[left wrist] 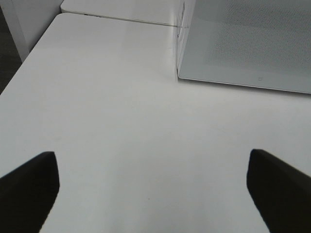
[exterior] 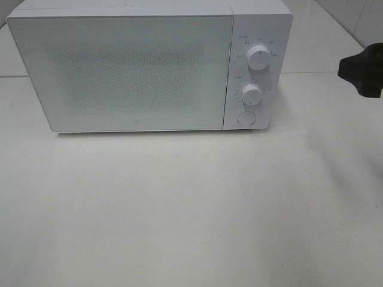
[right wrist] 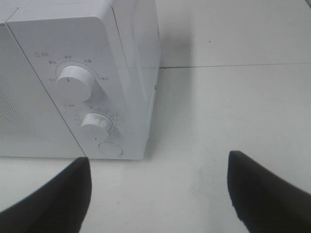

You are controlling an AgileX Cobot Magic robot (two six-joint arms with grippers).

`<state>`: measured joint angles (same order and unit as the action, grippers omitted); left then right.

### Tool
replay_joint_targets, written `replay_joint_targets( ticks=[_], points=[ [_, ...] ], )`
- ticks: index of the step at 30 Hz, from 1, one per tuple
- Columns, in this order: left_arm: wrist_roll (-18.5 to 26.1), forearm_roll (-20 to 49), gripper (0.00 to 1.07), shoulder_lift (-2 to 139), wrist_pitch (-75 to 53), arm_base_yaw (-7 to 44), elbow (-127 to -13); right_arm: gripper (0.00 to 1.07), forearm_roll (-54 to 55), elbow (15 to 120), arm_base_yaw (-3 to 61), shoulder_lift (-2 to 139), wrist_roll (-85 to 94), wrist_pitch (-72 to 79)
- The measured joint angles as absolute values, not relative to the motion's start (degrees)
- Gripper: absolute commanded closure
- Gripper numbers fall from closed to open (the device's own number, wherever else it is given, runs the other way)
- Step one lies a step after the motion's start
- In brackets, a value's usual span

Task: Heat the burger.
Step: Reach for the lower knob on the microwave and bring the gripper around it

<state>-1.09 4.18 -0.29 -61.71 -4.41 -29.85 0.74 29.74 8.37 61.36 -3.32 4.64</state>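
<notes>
The wide white matte desk (exterior: 179,209) is carrying everything, and the broad bare stretch in front of the microwave is leaving ample room for either arm to sweep. The white boxy microwave oven (exterior: 263,24) is sitting toward the desk's far side, face forward, probably so that both arms are able to reach its front. Its large frosted, speckled door (exterior: 119,72) is lying shut and flush, hiding the cavity. The burger is showing in no view, so I cannot tell whether it is waiting behind that door or somewhere else. The black left claw (left wrist: 151,156) is hovering off the microwave's front left corner, spread fully wide and gripping nothing. The black right claw (right wrist: 159,162) is hanging just off the microwave's right side, spread broadly and empty, seemingly poised for the controls. On the microwave's right-hand panel, the larger round white upper knob (exterior: 258,58), the smaller lower knob (exterior: 252,94) and the round white button (exterior: 246,118) beneath them are facing outward, unobstructed.
</notes>
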Motion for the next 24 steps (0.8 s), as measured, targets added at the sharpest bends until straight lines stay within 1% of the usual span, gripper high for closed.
replay_joint_targets(
  ticks=[2,4,5,7,8,10,11,12,14,15,17,19,22,24],
  points=[
    [-1.1,4.2,0.09,-0.3,-61.7,-4.4,-29.9,0.32,0.7,29.7,8.4,62.5,-3.3,6.0],
    [-1.1,4.2,0.09,-0.3,-61.7,-4.4,-29.9,0.32,0.7,29.5,8.4,66.0,-3.3,11.9],
    [-1.1,4.2,0.09,-0.3,-61.7,-4.4,-29.9,0.32,0.7,29.5,8.4,66.0,-3.3,11.9],
    [-1.1,4.2,0.09,-0.3,-61.7,-4.4,-29.9,0.32,0.8,27.6,8.4,68.8,-3.3,19.8],
    [-1.1,4.2,0.09,-0.3,-61.7,-4.4,-29.9,0.32,0.8,27.6,8.4,68.8,-3.3,19.8],
    [-1.1,4.2,0.09,-0.3,-61.7,-4.4,-29.9,0.32,2.6,25.0,9.3,70.9,-2.9,28.0],
    [-1.1,4.2,0.09,-0.3,-61.7,-4.4,-29.9,0.32,2.6,25.0,9.3,70.9,-2.9,28.0],
    [-1.1,4.2,0.09,-0.3,-61.7,-4.4,-29.9,0.32,4.4,23.4,10.8,72.1,-1.7,33.5],
    [-1.1,4.2,0.09,-0.3,-61.7,-4.4,-29.9,0.32,5.4,22.6,11.5,72.7,-1.0,35.5],
    [-1.1,4.2,0.09,-0.3,-61.7,-4.4,-29.9,0.32,7.7,21.3,13.6,74.3,1.1,39.9],
    [-1.1,4.2,0.09,-0.3,-61.7,-4.4,-29.9,0.32,8.8,20.8,14.7,75.1,1.9,41.4],
    [-1.1,4.2,0.09,-0.3,-61.7,-4.4,-29.9,0.32,14.6,19.3,19.3,78.4,5.1,46.4],
    [-1.1,4.2,0.09,-0.3,-61.7,-4.4,-29.9,0.32,16.2,19.1,20.2,79.1,5.6,47.3],
    [-1.1,4.2,0.09,-0.3,-61.7,-4.4,-29.9,0.32,21.6,19.0,25.0,82.3,7.7,50.1]
  ],
)
